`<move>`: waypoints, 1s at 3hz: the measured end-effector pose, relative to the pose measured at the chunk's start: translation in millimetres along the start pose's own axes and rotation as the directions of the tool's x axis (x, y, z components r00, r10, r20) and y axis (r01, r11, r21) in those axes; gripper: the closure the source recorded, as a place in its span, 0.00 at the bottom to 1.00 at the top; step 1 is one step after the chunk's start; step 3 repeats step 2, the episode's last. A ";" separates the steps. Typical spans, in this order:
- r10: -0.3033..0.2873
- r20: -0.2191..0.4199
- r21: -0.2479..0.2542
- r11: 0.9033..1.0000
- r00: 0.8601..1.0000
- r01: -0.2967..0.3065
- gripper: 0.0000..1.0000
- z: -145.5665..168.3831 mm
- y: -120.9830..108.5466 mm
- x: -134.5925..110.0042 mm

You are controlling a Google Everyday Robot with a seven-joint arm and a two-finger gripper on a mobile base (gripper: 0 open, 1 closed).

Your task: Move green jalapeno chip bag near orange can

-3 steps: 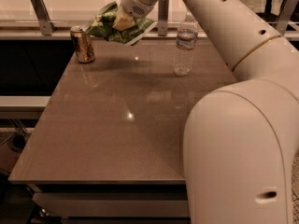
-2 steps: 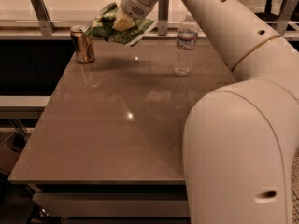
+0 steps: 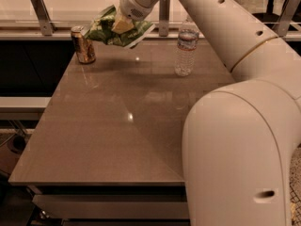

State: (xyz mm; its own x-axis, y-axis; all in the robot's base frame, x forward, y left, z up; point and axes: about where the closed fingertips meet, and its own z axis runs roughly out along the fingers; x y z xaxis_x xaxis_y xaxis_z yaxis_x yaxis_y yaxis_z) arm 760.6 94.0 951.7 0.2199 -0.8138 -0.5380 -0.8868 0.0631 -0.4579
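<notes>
Green jalapeno chip bag (image 3: 109, 29) is being released by the gripper (image 3: 123, 24), above the far left part of the table (image 3: 117, 126). Bag's left edge sits just beside the orange can (image 3: 83, 44), which stands upright near the table's far-left corner. Water bottle (image 3: 186, 46) stands upright to the right, well apart from the bag.
</notes>
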 end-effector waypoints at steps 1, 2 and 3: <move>0.000 0.000 -0.005 1.000 1.000 0.000 0.13 3.6 1.4 -0.1; -0.001 0.000 -0.011 1.000 1.000 0.001 0.00 6.8 2.7 -0.2; -0.001 0.000 -0.011 1.000 1.000 0.001 0.00 6.8 2.7 -0.2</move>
